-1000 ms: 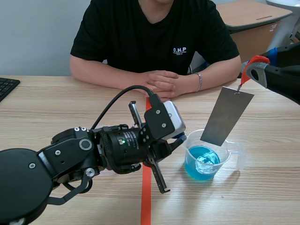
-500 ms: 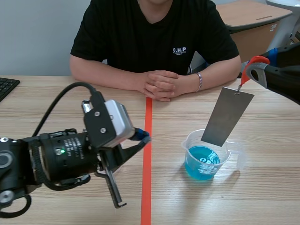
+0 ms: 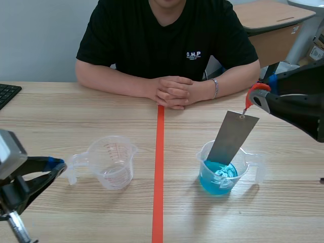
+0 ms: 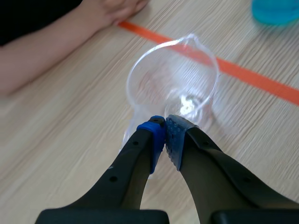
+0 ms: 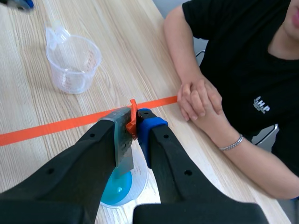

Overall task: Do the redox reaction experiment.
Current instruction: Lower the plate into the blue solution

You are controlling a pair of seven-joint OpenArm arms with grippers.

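Note:
A grey metal plate [image 3: 231, 137] hangs tilted from an orange clip [image 3: 251, 96], its lower end dipped into a clear beaker of blue liquid [image 3: 220, 173] right of the tape line. My right gripper [image 3: 260, 95] is shut on the clip [image 5: 132, 119], above the blue beaker [image 5: 122, 185]. An empty clear beaker [image 3: 110, 162] stands left of the tape. My left gripper [image 3: 54, 165] is at the near left edge, shut on nothing, its fingertips [image 4: 164, 136] just short of the empty beaker [image 4: 174, 86].
A person sits across the table with clasped hands [image 3: 172, 91] resting near the far end of the orange tape line [image 3: 159, 172]. A black keyboard [image 3: 7, 93] corner shows at the far left.
My left arm has pulled back from the middle to the near left, uncovering the empty beaker. My right gripper has lowered the plate deeper into the blue beaker.

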